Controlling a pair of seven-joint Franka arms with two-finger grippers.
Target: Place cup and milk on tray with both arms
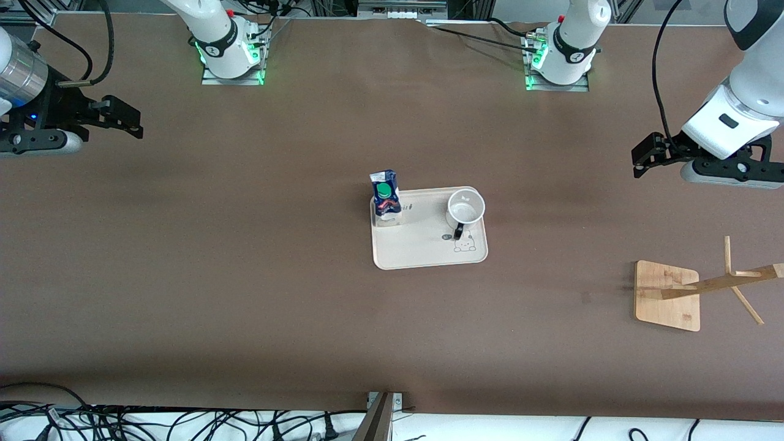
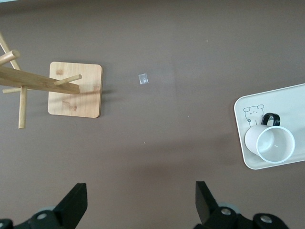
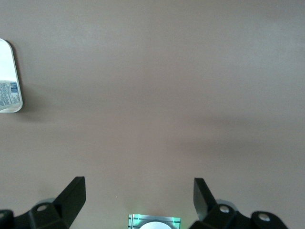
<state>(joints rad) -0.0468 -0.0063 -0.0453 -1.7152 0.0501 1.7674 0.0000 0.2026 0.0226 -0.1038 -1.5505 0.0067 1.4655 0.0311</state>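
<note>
On the brown table [image 1: 245, 245], near its middle, lies the tray [image 1: 422, 248]. The milk [image 1: 386, 197] stands at its 10 o'clock corner, the cup [image 1: 465, 208] at 2 o'clock. A wooden stand [image 1: 667, 295] sits toward the left arm's end. The left gripper [image 2: 140, 205] and right gripper [image 3: 139, 200] hang over bare table, fingers apart, holding nothing. Cables [image 1: 153, 422] lie along the front edge.

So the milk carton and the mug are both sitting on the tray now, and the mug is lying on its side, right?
Not quite. The milk carton and the mug are both on the tray, but the mug stands upright, its open mouth facing up. The front view shows this, and the left wrist view shows its round rim from above.
</note>
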